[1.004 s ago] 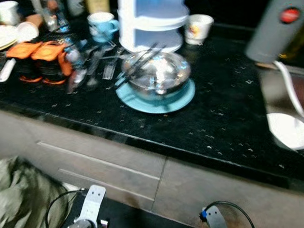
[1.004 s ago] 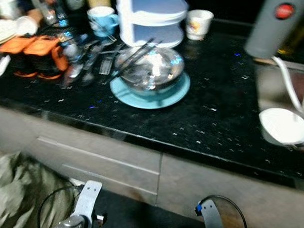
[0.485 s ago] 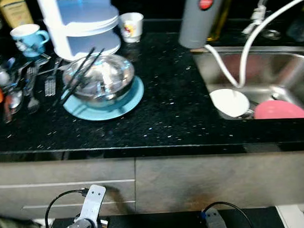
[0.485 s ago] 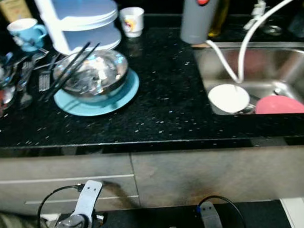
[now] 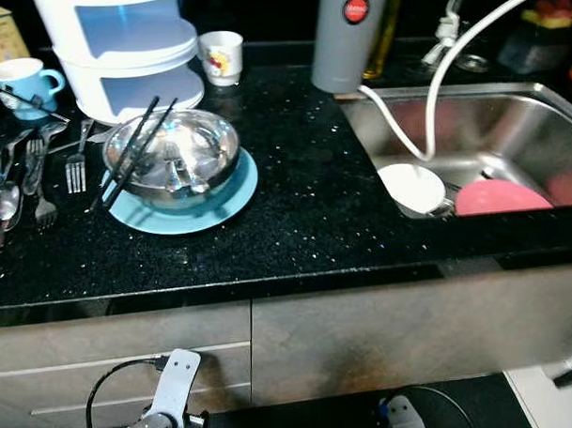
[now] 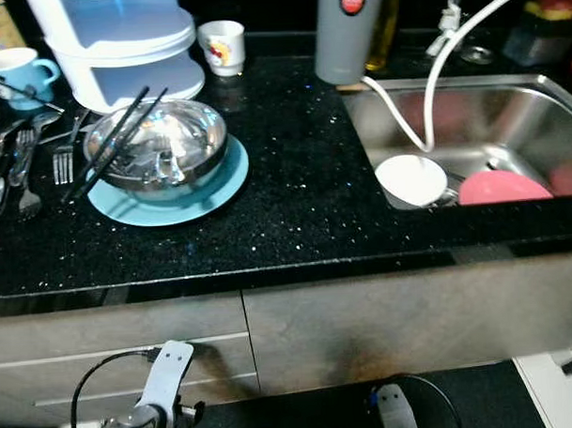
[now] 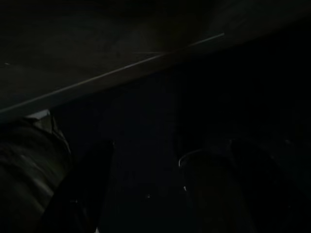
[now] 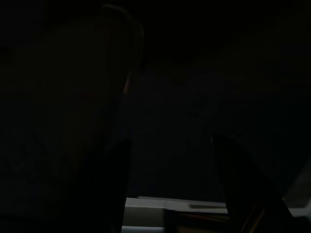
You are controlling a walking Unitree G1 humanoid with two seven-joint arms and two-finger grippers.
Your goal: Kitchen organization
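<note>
Both arms hung low at the bottom of the frame, below the counter (image 5: 343,221) edge. The bowl (image 5: 171,160) sat on the blue plate (image 5: 224,199) in the upper left of the frame, chopsticks (image 5: 133,149) lying across its left rim, long axis running from lower left to upper right. It lay up and ahead of the left gripper (image 7: 160,194), the nearer arm by my reckoning (the sink (image 5: 490,132) with its pink dish (image 5: 500,197) was upper right). In the dark wrist views, the left gripper's fingers (image 7: 87,184) stood parted; so did the right gripper (image 8: 170,184), holding nothing.
</note>
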